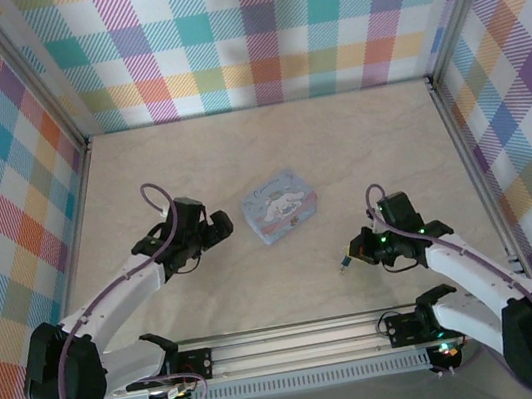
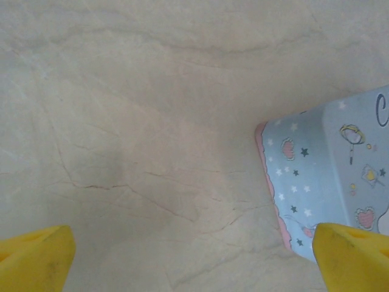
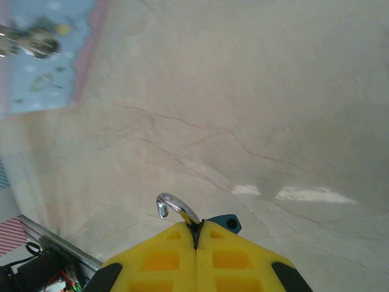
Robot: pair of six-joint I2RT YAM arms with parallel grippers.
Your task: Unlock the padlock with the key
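Right fingers [image 3: 164, 258] matt yellow plastic-looking with moulded recesses, padlock [image 3: 220, 220] at their tips, its shackle [image 3: 176, 205] bright polished metal, body dull teal, tabletop [image 3: 273, 91] beyond them smooth pale marble-look with glossy glare, tin [image 2: 328, 176] beside left fingers [image 2: 36, 261] smooth, printed, satin.

Pastel plaid walls [image 1: 259, 28] enclose a beige marbled tabletop [image 1: 267, 139] on 3 sides.
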